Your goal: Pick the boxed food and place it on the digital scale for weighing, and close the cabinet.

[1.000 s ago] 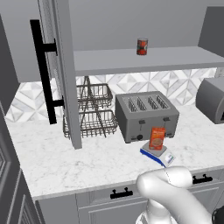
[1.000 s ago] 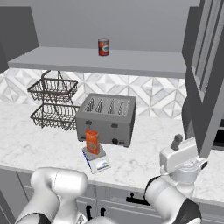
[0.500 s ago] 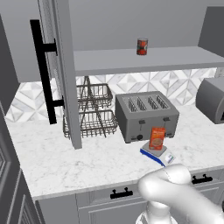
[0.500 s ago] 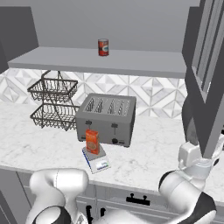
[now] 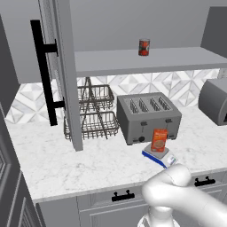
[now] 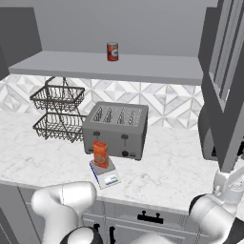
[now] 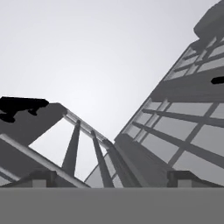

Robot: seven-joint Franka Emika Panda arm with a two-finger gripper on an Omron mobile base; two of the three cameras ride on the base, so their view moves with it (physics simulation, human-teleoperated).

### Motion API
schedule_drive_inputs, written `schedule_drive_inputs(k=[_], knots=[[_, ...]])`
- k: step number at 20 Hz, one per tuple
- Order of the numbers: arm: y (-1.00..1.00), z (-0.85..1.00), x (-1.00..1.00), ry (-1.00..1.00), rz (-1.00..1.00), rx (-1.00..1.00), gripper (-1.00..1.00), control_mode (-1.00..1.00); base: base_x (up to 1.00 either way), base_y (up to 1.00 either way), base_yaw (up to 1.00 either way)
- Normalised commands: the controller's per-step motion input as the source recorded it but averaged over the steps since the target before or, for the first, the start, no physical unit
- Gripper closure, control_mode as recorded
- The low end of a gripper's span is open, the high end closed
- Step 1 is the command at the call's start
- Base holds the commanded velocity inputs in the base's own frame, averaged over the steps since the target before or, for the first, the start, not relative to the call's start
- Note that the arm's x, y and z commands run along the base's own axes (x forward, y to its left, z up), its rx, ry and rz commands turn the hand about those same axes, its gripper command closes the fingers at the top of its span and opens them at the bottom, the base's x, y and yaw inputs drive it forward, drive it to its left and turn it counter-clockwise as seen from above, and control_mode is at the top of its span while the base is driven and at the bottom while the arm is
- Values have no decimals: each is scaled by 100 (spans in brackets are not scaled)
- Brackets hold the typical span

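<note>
The orange-red boxed food [image 5: 159, 140] [image 6: 100, 154] stands upright on the digital scale [image 5: 158, 156] [image 6: 106, 174], in front of the toaster. Both doors of the grey cabinet are swung out: the left door [image 5: 66, 66] with its black bar handle [image 5: 44, 75], and the right door [image 6: 224, 86]. My gripper [image 6: 230, 174] is low at the counter's right end, just under the right door's bottom edge, far from the box. In the hand view the gripper [image 7: 113, 179] is open and looks up along the panelled door [image 7: 183, 118], with nothing held.
A red can [image 5: 143, 47] [image 6: 112, 51] stands on the cabinet's inner shelf [image 5: 177, 60]. Behind the scale is a grey toaster [image 5: 148, 117] [image 6: 116, 128], with a two-tier wire basket [image 5: 93, 113] [image 6: 59, 112] to its left. A dark rounded appliance [image 5: 215, 102] sits at the right.
My hand has moved right and a little down along the counter's right end, to under the right door. The box, scale and left door have not moved, but the right door has swung a little.
</note>
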Motion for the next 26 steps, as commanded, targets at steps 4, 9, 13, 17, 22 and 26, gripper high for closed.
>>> schedule_drive_inputs(k=[4, 9, 13, 17, 22, 26], knots=[[-53, 43, 5, 4, 15, 4, -100, -100, 0, 0, 0], [-30, 79, -9, 2, 13, 0, -100, -100, 0, 0, 0], [14, 67, -52, -1, 10, -9, -100, -100, 0, 0, 0], [63, 56, -69, -11, 8, -24, -100, -100, 0, 0, 0], [89, 52, -72, -13, 12, -33, -100, -100, 0, 0, 0], [100, 12, -55, -9, 14, -40, -100, -100, 0, 0, 0]])
